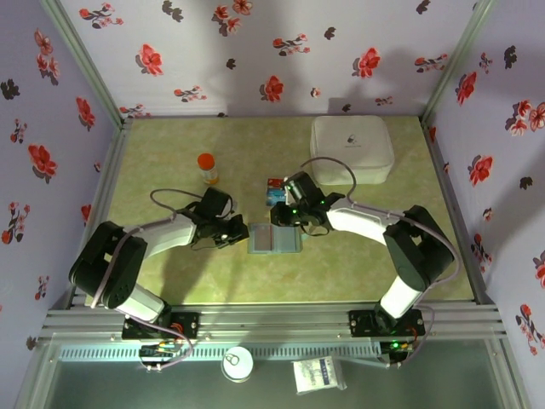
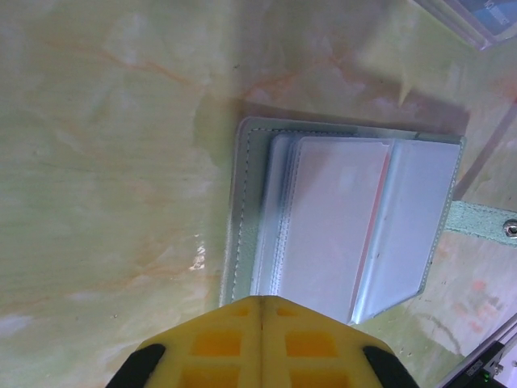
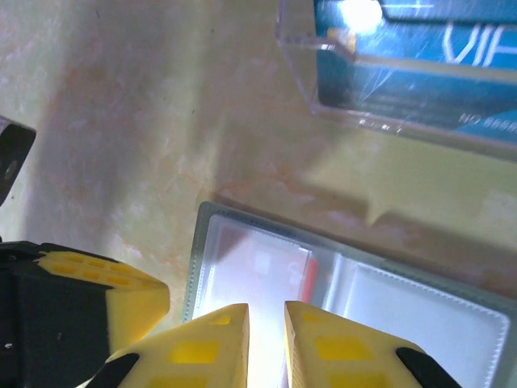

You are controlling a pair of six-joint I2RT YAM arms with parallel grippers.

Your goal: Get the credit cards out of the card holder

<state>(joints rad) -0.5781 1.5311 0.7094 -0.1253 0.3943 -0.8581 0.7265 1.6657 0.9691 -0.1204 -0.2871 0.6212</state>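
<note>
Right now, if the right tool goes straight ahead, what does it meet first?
Probably the card holder, its clear sleeve right before the right tool; they may already touch.

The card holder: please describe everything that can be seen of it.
The card holder is a thin grey-blue wallet with stitched edges, lying open on the table. Clear plastic sleeves fan across it; a red card peeks from one. A strap with a snap sticks out. The shut left end effector is at one edge.

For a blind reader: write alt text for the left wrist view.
The grey-blue card holder lies open on the green table, a red card edge showing in its clear sleeves. The shut yellow left claw sits at its near edge.
</note>
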